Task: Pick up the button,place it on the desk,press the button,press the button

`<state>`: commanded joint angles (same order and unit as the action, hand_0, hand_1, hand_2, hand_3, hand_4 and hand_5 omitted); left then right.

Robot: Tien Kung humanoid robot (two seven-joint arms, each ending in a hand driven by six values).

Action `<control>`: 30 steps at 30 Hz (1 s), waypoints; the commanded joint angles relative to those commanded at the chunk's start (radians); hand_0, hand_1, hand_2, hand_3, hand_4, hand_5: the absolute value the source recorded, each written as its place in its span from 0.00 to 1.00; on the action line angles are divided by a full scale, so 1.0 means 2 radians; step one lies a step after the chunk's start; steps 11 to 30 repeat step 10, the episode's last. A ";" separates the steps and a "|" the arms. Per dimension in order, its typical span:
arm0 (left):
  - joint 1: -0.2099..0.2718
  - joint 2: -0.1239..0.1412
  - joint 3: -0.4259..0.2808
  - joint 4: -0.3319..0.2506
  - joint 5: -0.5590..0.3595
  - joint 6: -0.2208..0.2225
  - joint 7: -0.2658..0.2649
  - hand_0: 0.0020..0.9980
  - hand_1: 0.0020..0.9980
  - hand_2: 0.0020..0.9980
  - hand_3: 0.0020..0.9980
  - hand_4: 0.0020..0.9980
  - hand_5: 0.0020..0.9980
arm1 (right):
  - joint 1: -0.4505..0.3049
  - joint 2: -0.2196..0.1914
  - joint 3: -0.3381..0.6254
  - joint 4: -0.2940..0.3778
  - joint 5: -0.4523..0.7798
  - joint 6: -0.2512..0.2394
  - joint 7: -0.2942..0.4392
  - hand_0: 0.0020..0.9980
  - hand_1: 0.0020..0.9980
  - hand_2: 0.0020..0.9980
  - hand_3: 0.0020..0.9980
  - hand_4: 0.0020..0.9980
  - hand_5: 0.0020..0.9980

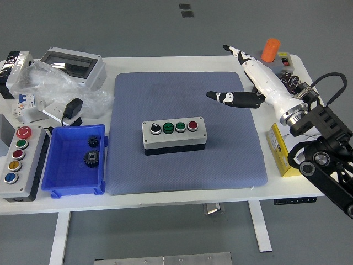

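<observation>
Button box (175, 134) sitting flat in the middle of the blue mat (231, 160), four controls in a row on top: black-and-white knob, two green, one red. Right hand (251, 77) hanging above the mat's far right corner, well apart from the box, fingers stretched out and released, thumb (229, 98) poking left, holding nothing. Off to the left, blue bin (58, 165) with two gears (91, 150), plus another button panel (15, 159) at the table edge.
</observation>
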<state>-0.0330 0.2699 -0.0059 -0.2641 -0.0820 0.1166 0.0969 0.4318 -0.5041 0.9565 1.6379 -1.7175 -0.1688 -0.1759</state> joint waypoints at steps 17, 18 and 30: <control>0.003 -0.003 -0.005 0.000 0.001 0.001 0.003 0.63 0.63 0.58 0.57 0.53 0.11 | -0.005 -0.002 0.010 0.005 -0.005 0.000 0.000 1.00 1.00 1.00 1.00 1.00 0.61; 0.003 -0.003 -0.005 0.000 0.001 0.001 0.003 0.63 0.63 0.58 0.57 0.53 0.11 | -0.005 -0.002 0.010 0.005 -0.005 0.000 0.000 1.00 1.00 1.00 1.00 1.00 0.61; 0.003 -0.003 -0.005 0.000 0.001 0.001 0.003 0.63 0.63 0.58 0.57 0.53 0.11 | -0.005 -0.002 0.010 0.005 -0.005 0.000 0.000 1.00 1.00 1.00 1.00 1.00 0.61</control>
